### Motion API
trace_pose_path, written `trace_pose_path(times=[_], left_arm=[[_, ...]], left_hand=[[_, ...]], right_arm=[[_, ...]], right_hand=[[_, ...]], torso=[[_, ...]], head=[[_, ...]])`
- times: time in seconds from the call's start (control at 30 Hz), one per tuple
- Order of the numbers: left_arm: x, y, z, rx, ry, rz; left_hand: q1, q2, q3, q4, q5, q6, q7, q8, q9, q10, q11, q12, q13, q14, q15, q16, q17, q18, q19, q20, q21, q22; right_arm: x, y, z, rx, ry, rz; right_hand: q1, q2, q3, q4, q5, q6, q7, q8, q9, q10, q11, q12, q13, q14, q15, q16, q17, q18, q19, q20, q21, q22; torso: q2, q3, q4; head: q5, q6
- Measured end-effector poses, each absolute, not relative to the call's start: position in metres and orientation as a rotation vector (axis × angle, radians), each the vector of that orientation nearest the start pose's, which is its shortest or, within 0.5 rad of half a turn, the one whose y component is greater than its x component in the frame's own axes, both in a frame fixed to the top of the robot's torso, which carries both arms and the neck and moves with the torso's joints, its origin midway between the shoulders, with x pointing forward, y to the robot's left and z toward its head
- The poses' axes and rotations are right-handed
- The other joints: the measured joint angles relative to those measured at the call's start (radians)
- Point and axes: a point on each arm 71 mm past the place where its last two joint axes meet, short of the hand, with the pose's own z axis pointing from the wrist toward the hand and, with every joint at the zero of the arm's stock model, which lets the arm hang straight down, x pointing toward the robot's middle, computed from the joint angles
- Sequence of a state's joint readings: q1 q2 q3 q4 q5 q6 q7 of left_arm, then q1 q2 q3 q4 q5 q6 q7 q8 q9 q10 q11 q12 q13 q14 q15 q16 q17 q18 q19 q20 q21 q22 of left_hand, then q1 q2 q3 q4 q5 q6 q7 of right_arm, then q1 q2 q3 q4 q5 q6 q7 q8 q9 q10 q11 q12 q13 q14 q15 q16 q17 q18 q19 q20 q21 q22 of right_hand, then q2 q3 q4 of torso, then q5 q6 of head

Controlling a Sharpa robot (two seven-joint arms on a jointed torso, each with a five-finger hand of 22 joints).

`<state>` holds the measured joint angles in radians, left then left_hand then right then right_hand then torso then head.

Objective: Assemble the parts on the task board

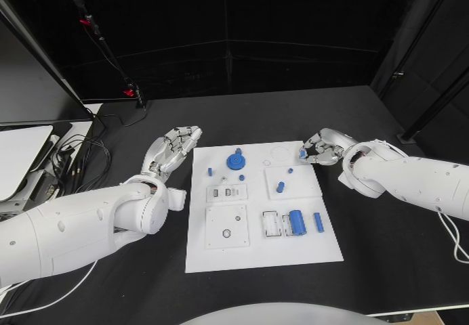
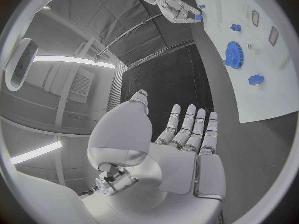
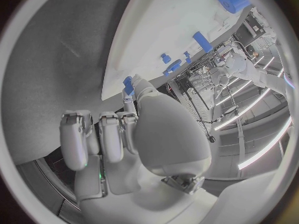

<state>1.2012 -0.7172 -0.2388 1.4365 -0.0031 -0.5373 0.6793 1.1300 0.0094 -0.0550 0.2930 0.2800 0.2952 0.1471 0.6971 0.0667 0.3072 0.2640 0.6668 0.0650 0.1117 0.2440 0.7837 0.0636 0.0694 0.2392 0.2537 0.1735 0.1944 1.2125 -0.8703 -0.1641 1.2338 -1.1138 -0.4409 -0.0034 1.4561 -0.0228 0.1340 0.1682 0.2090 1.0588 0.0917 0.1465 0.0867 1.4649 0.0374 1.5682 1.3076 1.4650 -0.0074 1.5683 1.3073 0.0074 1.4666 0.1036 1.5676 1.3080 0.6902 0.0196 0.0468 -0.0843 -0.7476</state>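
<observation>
Holding a small blue part [image 1: 304, 154] in my right hand [image 1: 320, 147] at the task board [image 1: 293, 257]'s far edge; left hand [image 1: 173, 150] flat, fingers spread, empty.

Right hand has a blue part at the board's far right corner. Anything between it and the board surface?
Nothing visible. The right hand pinches a small blue part at the task board's far right corner; other small blue parts are on the board near it. The left hand is held open above the table off the board's left edge.
</observation>
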Motion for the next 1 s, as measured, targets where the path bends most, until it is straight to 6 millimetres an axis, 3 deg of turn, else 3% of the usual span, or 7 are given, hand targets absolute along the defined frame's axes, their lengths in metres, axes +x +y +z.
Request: trace_pose_path(times=[0.33, 0.63, 1.0], left_arm=[[0.479, 0.188, -0.233, -0.945, 1.301, -1.400], [0.479, 0.187, -0.233, -0.944, 1.302, -1.401], [0.479, 0.186, -0.233, -0.943, 1.303, -1.403]], left_hand=[[0.000, 0.000, 0.000, 0.000, 0.000, 0.000, 0.000, 0.000, 0.000, 0.000, 0.000, 0.000, 0.000, 0.000, 0.000, 0.000, 0.000, 0.000, 0.000, 0.000, 0.000, 0.000], [0.000, 0.000, 0.000, 0.000, 0.000, 0.000, 0.000, 0.000, 0.000, 0.000, 0.000, 0.000, 0.000, 0.000, 0.000, 0.000, 0.000, 0.000, 0.000, 0.000, 0.000, 0.000], [0.000, 0.000, 0.000, 0.000, 0.000, 0.000, 0.000, 0.000, 0.000, 0.000, 0.000, 0.000, 0.000, 0.000, 0.000, 0.000, 0.000, 0.000, 0.000, 0.000, 0.000, 0.000]], right_arm=[[0.505, -0.304, -0.221, 0.271, 1.617, 0.577], [0.491, -0.250, -0.200, 0.243, 1.615, 0.720], [0.471, -0.186, -0.196, 0.166, 1.681, 0.801]], right_hand=[[0.009, 0.009, 0.009, -0.009, 0.016, 0.006, 0.006, 0.000, 0.000, 0.000, 0.000, 0.000, 0.000, 0.000, 0.000, 0.000, 0.000, 0.000, 0.000, 0.000, 0.000, 0.000], [0.013, 0.013, 0.011, -0.014, 0.017, 0.006, 0.006, -0.006, 0.000, 0.000, 0.000, 0.000, 0.000, 0.000, 0.000, 0.000, 0.000, 0.000, 0.000, 0.000, 0.000, 0.000], [0.020, 0.017, 0.013, -0.017, 0.022, 0.006, 0.006, -0.013, -0.002, 0.000, 0.000, 0.000, 0.000, 0.000, 0.000, 0.000, 0.001, 0.000, 0.000, 0.000, 0.000, 0.000]], torso=[[-0.001, -0.0003, 0.0000], [-0.002, -0.0008, 0.0034], [0.000, -0.0006, 0.0034]], head=[[0.011, -0.001], [0.025, -0.008], [0.053, -0.017]])
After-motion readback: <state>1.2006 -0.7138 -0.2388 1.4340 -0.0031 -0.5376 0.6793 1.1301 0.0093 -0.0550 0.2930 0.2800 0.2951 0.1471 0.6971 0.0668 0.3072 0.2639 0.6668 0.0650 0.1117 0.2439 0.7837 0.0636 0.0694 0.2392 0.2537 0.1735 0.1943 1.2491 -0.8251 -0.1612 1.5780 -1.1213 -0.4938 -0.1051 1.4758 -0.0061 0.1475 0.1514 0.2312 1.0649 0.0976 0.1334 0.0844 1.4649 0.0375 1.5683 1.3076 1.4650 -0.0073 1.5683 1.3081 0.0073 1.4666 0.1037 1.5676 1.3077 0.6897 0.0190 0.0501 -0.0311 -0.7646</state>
